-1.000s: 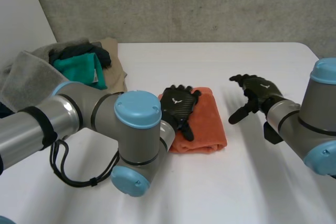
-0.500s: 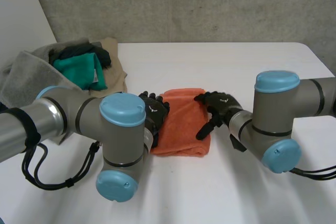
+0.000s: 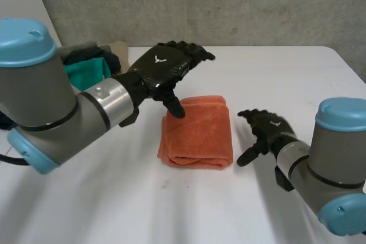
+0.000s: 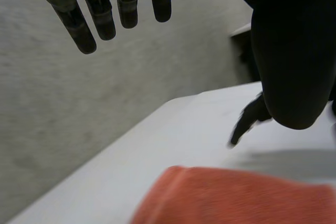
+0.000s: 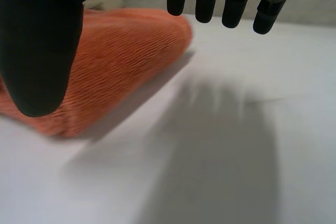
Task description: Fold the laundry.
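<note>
Folded orange terry towel (image 3: pixel 197 135), a soft rectangle mid-way on the smooth white table (image 3: pixel 274 72). The left hand (image 3: pixel 163 70) is spread wide above the towel's far edge, the right hand (image 3: pixel 266 130) wide beside it. Rough concrete wall (image 3: pixel 229 4) behind.

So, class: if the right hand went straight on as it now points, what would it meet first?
Probably the folded orange towel: the open right hand points across bare table toward its side edge. Its wrist view puts the towel thumb-side, so it might only graze it.
</note>
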Robot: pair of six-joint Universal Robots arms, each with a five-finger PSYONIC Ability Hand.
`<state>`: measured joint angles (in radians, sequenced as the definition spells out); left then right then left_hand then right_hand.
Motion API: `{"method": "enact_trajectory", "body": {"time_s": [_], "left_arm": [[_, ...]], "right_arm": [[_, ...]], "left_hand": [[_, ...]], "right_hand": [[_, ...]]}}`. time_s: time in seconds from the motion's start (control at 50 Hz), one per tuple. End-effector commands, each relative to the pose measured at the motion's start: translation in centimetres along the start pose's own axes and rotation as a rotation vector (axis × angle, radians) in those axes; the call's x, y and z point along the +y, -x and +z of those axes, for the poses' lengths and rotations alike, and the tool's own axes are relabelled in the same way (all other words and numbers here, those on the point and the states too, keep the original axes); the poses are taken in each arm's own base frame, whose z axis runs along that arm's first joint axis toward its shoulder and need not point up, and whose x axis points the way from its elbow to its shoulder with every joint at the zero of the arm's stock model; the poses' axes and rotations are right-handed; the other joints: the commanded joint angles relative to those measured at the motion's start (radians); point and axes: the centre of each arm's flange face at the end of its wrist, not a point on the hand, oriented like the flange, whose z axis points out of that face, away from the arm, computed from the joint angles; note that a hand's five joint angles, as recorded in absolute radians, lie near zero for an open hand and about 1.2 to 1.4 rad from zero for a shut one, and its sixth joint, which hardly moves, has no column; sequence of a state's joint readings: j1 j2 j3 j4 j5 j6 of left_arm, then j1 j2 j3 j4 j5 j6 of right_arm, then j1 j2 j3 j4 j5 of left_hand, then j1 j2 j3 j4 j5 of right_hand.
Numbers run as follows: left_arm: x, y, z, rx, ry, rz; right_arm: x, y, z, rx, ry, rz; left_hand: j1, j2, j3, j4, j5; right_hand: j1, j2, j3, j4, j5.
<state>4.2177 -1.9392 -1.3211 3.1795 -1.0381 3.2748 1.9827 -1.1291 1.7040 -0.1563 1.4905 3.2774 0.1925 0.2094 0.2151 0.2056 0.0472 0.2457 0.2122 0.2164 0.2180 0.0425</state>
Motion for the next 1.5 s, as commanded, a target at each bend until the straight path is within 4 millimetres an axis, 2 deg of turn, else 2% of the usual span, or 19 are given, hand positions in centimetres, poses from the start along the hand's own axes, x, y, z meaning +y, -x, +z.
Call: {"method": "enact_trajectory", "body": {"time_s": [0.02, 0.24, 0.56, 0.68, 0.8, 0.84, 0.9, 0.96, 1.08, 1.12, 1.2, 1.22, 1.26, 1.28, 1.34, 1.36, 1.42, 1.44, 1.5], "left_arm": [[0.5, -0.5, -0.6, 0.085, 0.021, -0.074], [0.7, -0.6, -0.8, 0.074, 0.028, -0.079], [0.7, -0.7, -0.7, 0.077, 0.025, -0.077], [0.5, -1.0, -0.7, 0.086, 0.021, -0.075], [0.5, -1.0, -0.6, 0.089, 0.018, -0.075], [0.5, -1.0, -0.5, 0.087, 0.017, -0.074], [0.5, -0.9, -0.5, 0.087, 0.018, -0.075], [0.5, -0.9, -0.4, 0.087, 0.016, -0.073], [0.2, -0.9, -0.3, 0.089, 0.004, -0.067], [0.0, -0.8, -0.2, 0.087, -0.002, -0.064], [-0.4, -0.8, 0.0, 0.087, -0.014, -0.059], [-0.5, -0.8, 0.0, 0.088, -0.016, -0.058], [-0.8, -1.2, 0.1, 0.098, -0.023, -0.053], [-0.9, -1.3, 0.1, 0.101, -0.026, -0.051], [-1.2, -1.8, 0.3, 0.114, -0.036, -0.045], [-1.3, -1.9, 0.3, 0.117, -0.039, -0.043], [-1.6, -2.5, 0.4, 0.131, -0.046, -0.038], [-1.6, -2.7, 0.4, 0.136, -0.047, -0.038], [-1.9, -3.4, 0.5, 0.155, -0.055, -0.033]], "right_arm": [[1.7, 0.8, 1.4, -0.093, 0.042, 0.119], [2.9, 2.1, 3.2, -0.116, 0.042, 0.105], [1.7, 2.9, 5.0, -0.139, -0.029, 0.120], [1.8, 3.0, 5.9, -0.142, -0.029, 0.133], [2.4, 2.9, 6.6, -0.141, -0.018, 0.135], [2.5, 3.2, 6.9, -0.150, -0.018, 0.134], [2.2, 3.4, 7.2, -0.158, -0.032, 0.134], [1.6, 3.6, 7.3, -0.166, -0.052, 0.129], [-1.5, 3.5, 8.8, -0.178, -0.164, 0.127], [-2.3, 2.6, 9.8, -0.163, -0.194, 0.132], [-4.6, -3.1, 12.6, -0.039, -0.275, 0.156], [-5.7, -5.6, 13.5, 0.010, -0.313, 0.165], [-6.7, -7.7, 14.3, 0.050, -0.349, 0.170], [-7.4, -9.9, 15.0, 0.099, -0.382, 0.177], [-8.5, -12.8, 16.0, 0.164, -0.432, 0.184], [-9.3, -14.9, 16.5, 0.208, -0.464, 0.187], [-10.0, -17.9, 17.1, 0.257, -0.494, 0.182], [-10.3, -19.7, 17.4, 0.296, -0.502, 0.174], [-10.7, -22.5, 17.6, 0.348, -0.516, 0.147]], "left_hand": [[0.024, 0.007, 0.001, 0.011, -0.005], [0.027, 0.010, 0.004, 0.014, -0.002], [0.042, 0.025, 0.019, 0.028, 0.012], [0.042, 0.025, 0.019, 0.028, 0.012], [0.047, 0.030, 0.025, 0.034, 0.018], [0.047, 0.031, 0.025, 0.034, 0.018], [0.050, 0.033, 0.028, 0.037, 0.021], [0.050, 0.033, 0.028, 0.037, 0.021], [0.050, 0.033, 0.028, 0.037, 0.021], [0.050, 0.033, 0.028, 0.037, 0.021], [0.050, 0.033, 0.028, 0.037, 0.021], [0.050, 0.033, 0.028, 0.037, 0.021], [0.050, 0.033, 0.028, 0.037, 0.021], [0.050, 0.033, 0.028, 0.037, 0.021], [0.050, 0.033, 0.028, 0.037, 0.021], [0.050, 0.033, 0.028, 0.037, 0.021], [0.050, 0.033, 0.028, 0.037, 0.021], [0.050, 0.033, 0.028, 0.037, 0.021], [0.047, 0.031, 0.025, 0.034, 0.018]], "right_hand": [[-0.071, -0.038, -0.042, -0.043, -0.043], [-0.046, -0.013, -0.017, -0.019, -0.018], [0.453, 0.486, 0.482, 0.480, 0.481], [0.303, 0.337, 0.333, 0.331, 0.332], [0.335, 0.369, 0.365, 0.363, 0.364], [0.537, 0.570, 0.566, 0.565, 0.566], [1.149, 1.182, 1.178, 1.177, 1.178], [1.151, 1.184, 1.180, 1.178, 1.179], [1.151, 1.184, 1.180, 1.178, 1.179], [1.151, 1.184, 1.180, 1.178, 1.179], [1.151, 1.184, 1.180, 1.178, 1.179], [1.151, 1.184, 1.180, 1.178, 1.179], [1.151, 1.184, 1.180, 1.178, 1.179], [1.151, 1.184, 1.180, 1.178, 1.179], [1.151, 1.184, 1.180, 1.178, 1.179], [1.151, 1.184, 1.180, 1.178, 1.179], [1.151, 1.184, 1.180, 1.178, 1.179], [1.151, 1.184, 1.180, 1.178, 1.179], [1.151, 1.184, 1.180, 1.178, 1.179]]}}
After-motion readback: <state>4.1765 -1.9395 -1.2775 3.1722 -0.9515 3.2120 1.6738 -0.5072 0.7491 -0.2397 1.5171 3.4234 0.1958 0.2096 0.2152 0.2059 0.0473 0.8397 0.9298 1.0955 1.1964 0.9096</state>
